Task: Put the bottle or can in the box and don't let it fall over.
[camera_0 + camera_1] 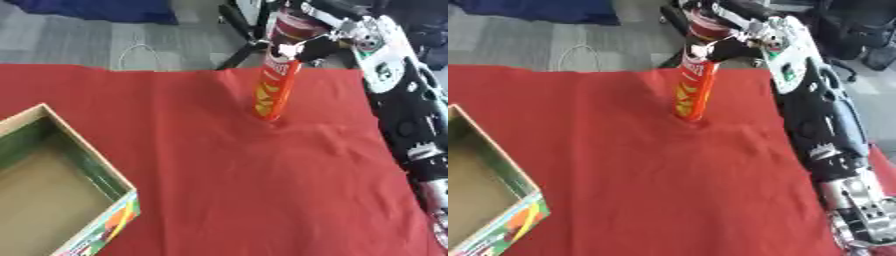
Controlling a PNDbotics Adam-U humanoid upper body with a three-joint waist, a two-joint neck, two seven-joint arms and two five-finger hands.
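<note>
A tall red and orange can (276,85) stands slightly tilted on the red cloth (236,175), near the table's far edge. My right hand (308,44) reaches in from the upper right, its fingers curled round the can's upper part. The open cardboard box (52,185) sits at the lower left, with a brown floor and colourful printed sides, well apart from the can. My left hand shows in neither view.
My right arm (824,130) runs down the right side of the table. Beyond the far edge lie grey floor, a white cable (140,52), black stand legs (245,50) and blue fabric (96,10).
</note>
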